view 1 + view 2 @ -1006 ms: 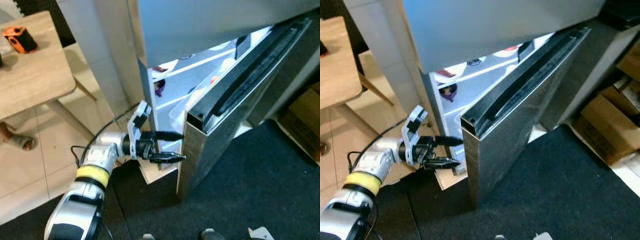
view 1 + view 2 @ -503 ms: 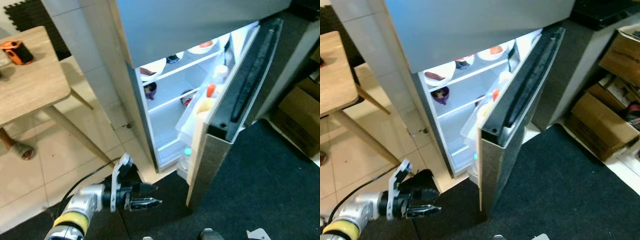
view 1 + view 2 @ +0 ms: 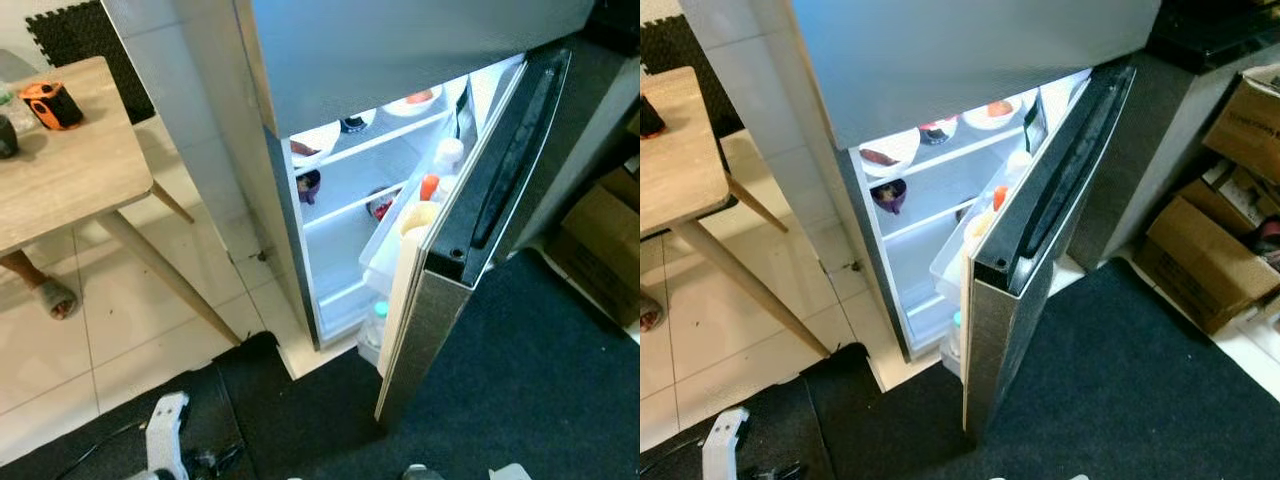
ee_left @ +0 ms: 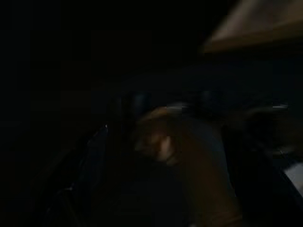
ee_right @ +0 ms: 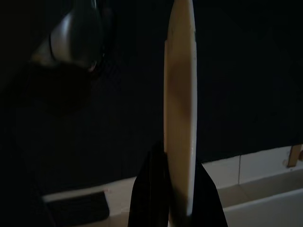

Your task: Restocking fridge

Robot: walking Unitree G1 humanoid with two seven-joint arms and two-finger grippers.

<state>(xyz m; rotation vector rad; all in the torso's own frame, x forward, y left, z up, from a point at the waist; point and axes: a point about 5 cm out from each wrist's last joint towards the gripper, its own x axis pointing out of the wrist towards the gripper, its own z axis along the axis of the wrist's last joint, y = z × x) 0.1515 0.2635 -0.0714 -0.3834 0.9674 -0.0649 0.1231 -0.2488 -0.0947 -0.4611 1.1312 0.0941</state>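
Note:
The fridge [image 3: 400,50] stands before me with its lower door [image 3: 500,170] swung open. Lit shelves hold a white plate with food [image 3: 318,143], a purple bowl [image 3: 308,183] and more dishes. The door bins carry an orange-capped bottle [image 3: 428,186] and a teal-capped bottle [image 3: 376,318]. My left gripper [image 3: 215,462] hangs low over the dark mat at the picture's bottom edge, away from the fridge. In the right wrist view my right gripper [image 5: 177,165] is shut on a thin cream plate [image 5: 180,80] seen edge-on. The left wrist view is nearly black.
A wooden table [image 3: 60,170] stands at the left with an orange and black device [image 3: 52,103] on it. A person's sandalled foot [image 3: 55,297] rests by its leg. Cardboard boxes [image 3: 1210,260] sit at the right. A dark mat [image 3: 520,380] covers the floor before the fridge.
My left arm has come away from the door's edge and dropped to the bottom of the view. The fridge door has swung wider open. The camera has shifted.

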